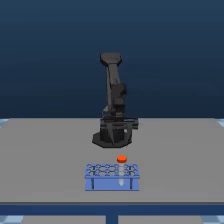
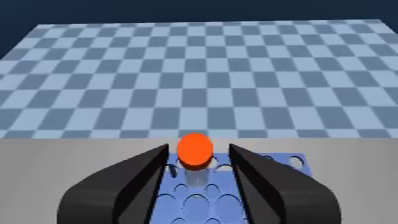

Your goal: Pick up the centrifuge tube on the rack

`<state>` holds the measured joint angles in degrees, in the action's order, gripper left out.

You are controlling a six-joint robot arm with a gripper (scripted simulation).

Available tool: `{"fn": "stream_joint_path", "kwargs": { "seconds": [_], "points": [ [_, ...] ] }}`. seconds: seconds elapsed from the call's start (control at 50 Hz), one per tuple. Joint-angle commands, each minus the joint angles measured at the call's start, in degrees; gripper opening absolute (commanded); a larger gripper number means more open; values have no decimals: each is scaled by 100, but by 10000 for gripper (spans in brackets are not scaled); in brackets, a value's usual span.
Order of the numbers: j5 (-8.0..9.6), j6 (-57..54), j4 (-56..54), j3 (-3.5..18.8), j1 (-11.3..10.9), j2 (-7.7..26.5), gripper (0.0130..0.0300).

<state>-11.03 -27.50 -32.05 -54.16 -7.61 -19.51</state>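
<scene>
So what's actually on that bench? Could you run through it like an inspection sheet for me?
Surface: grey table, bare apart from the arm's base and the rack.
Job's things: blue rack in front of the arm; centrifuge tube, orange cap, standing upright in it.
Clutter: nothing seen.
Claw: claw open, one dark finger on each side of the tube's cap, not touching it.
Cables: nothing seen.
Surroundings: checkered blue floor, dark blue backdrop.
</scene>
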Motion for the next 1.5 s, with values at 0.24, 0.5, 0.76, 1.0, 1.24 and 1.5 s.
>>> {"fn": "stream_joint_path", "kwargs": {
  "seconds": [0.24, 0.5, 0.76, 1.0, 1.24, 1.5],
  "points": [
    [164, -1343, -1287, 451, -47, 451, 300],
    [222, -2105, -2074, 679, -60, 669, 300],
    [260, -2665, -2652, 847, -69, 833, 300],
    [268, -2816, -2810, 903, -72, 896, 300],
    [260, -2753, -2750, 914, -73, 931, 300],
    [230, -2411, -2408, 864, -72, 924, 300]
  ]
}}
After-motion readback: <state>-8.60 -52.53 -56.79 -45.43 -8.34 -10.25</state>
